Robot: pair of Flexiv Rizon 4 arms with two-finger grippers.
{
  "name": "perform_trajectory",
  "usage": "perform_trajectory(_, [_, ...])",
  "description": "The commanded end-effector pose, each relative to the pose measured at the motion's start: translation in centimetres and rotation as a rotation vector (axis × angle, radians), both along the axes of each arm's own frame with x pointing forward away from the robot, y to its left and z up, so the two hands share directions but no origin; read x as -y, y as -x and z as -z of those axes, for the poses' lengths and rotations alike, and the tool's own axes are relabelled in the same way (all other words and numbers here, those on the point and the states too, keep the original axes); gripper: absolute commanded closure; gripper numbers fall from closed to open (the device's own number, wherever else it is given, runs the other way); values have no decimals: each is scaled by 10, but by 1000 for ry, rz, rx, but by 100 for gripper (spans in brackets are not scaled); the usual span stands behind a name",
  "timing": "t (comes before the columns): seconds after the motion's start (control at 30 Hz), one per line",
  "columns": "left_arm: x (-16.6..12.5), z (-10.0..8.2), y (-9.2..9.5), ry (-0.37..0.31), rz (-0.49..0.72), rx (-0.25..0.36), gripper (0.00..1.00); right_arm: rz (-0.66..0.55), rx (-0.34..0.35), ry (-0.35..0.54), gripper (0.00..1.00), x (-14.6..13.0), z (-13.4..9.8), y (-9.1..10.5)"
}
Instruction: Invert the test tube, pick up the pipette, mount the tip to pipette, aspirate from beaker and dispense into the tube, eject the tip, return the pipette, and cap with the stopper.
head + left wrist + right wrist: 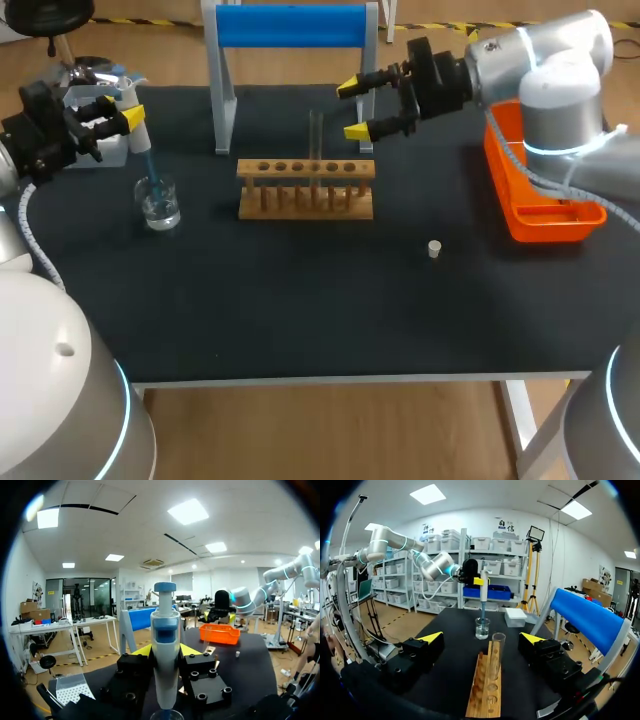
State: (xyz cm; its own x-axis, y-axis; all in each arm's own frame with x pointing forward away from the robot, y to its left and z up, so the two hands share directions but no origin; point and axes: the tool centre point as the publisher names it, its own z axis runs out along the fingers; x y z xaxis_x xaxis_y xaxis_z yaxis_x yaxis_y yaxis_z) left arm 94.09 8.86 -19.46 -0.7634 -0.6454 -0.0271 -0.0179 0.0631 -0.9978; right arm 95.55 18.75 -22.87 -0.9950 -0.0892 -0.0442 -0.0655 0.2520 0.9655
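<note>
Glass beaker (166,714) rim barely shows beneath the left fingers' (141,651) pipette (165,645)

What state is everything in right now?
left gripper: shut on pipette
pipette: upright, tip mounted, dipped into beaker
beaker: upright, holding clear liquid
test tube: upright in rack, uncapped
stopper: loose on table
right gripper: open, empty, near test tube

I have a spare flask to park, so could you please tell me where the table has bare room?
Bare: the table's front strip, between rack and near edge, apart from the stopper. Crowded: around the beaker and pipette, and behind the rack.
</note>
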Motion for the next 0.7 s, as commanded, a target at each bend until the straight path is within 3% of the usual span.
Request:
perform_trajectory(0.03, [0, -1, 0, -1, -1, -1, 100, 4, -1, 1, 0, -1, 11, -4])
perform_trajectory(0.7, [0, -1, 0, -1, -1, -1, 100, -1, -11, 96, 0, -13, 53, -11])
